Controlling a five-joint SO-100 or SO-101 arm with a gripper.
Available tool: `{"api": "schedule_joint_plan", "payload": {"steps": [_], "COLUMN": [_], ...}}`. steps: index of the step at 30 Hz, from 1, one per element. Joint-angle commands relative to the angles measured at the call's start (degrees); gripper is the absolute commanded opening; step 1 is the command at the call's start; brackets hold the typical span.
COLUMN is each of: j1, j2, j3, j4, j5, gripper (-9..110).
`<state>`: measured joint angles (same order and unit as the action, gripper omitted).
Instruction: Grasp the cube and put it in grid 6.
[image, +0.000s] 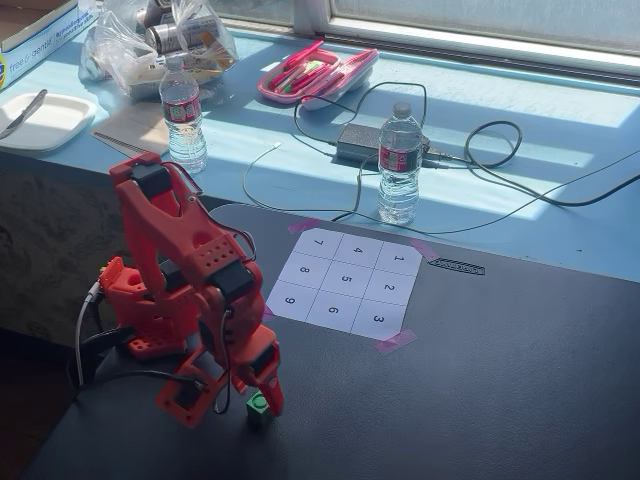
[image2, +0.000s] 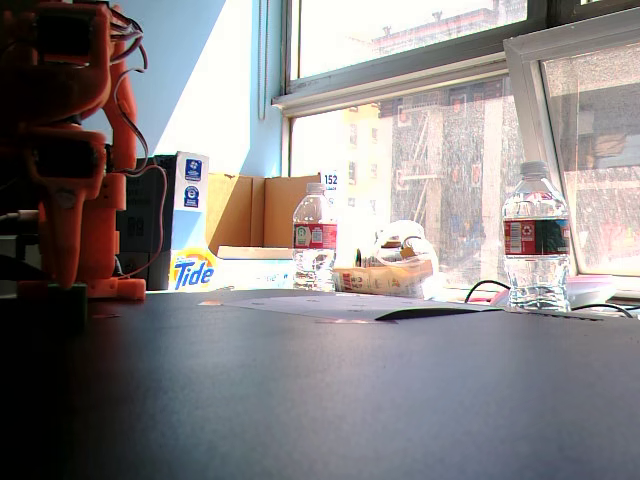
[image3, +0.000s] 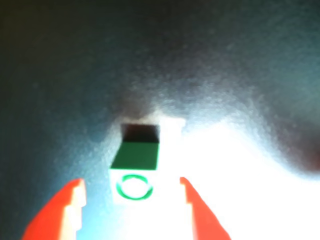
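Observation:
A small green cube (image: 259, 404) sits on the dark table near its front edge, well short of the white numbered grid sheet (image: 343, 283). Square 6 (image: 334, 311) lies in the sheet's front row, middle. My red gripper (image: 258, 408) hangs straight down over the cube. In the wrist view the cube (image3: 135, 162) shows a green side and a top washed white by glare, with a green ring, and it lies between my two red fingertips (image3: 70, 205), with gaps on both sides. The gripper (image3: 131, 200) is open. In a fixed view the cube is a dark block (image2: 45, 300) under the arm.
Two water bottles (image: 399, 165) (image: 183, 115) stand behind the mat, with a black power brick and cables (image: 362, 143), a pink case (image: 315, 72) and a plastic bag (image: 155, 40). The arm's red base (image: 135, 300) sits left of the grid sheet.

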<state>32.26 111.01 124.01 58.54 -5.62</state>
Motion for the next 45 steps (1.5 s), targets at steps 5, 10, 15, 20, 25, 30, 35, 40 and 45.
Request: {"api": "schedule_joint_plan", "payload": {"steps": [5,10,15,20,25,30,35,40,45], "j1": [2.0,1.9,1.5,1.4,1.3,1.3,-0.4,-5.5,-12.9], "j2": [-1.1,-1.3,-1.8,-1.6,-1.5,-1.4,-0.3,0.1,-0.3], "j3": [0.4,1.7,2.1,2.5,2.5,2.2,-0.4,-13.4,-24.4], "j4": [-2.8,-4.1,-5.1,-6.6,-7.6,-6.9,-4.6,7.9,16.9], "j5": [-1.4,-1.7,-1.7,-1.7,-2.1,-1.9,-1.6,-0.1,1.7], "gripper": [28,27,25,14,0,0,0,0,0]}}
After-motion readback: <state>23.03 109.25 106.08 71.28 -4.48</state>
